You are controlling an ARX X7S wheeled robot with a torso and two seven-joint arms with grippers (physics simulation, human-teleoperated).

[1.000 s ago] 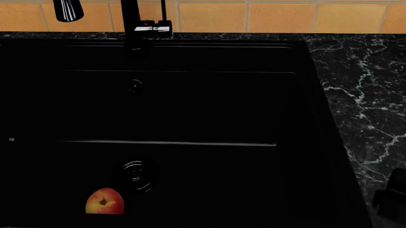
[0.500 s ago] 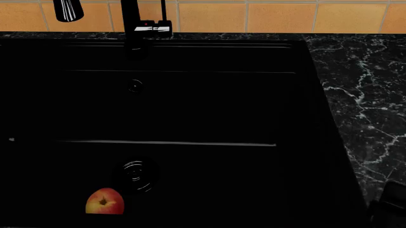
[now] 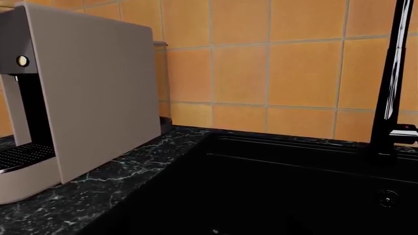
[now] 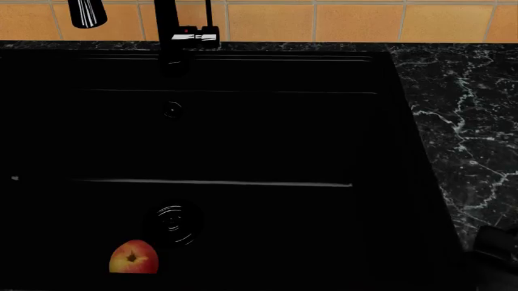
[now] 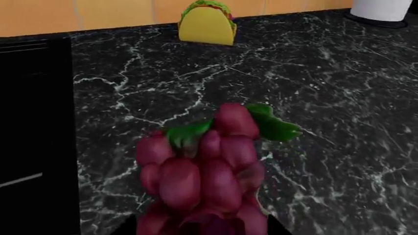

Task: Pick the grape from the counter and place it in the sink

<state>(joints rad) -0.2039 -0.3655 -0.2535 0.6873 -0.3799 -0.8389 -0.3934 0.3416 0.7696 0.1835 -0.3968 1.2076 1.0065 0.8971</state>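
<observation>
The grape, a dark pink-red bunch with green leaves, fills the near part of the right wrist view, over the black marble counter. My right gripper has a dark finger tip on each side of the bunch and looks shut on it. In the head view only a dark part of the right arm shows at the lower right, over the counter; the grape is hidden there. The sink is a glossy black basin with a drain and a faucet. My left gripper is out of view.
An orange-red peach lies in the sink near the drain. A yellow wedge-shaped item stands on the counter by the tiled wall, with a white object further along. A grey coffee machine stands on the counter by the sink's other side.
The right arm at the lower right of the head view sank a little, then rose slightly. The sink and peach are unchanged.
</observation>
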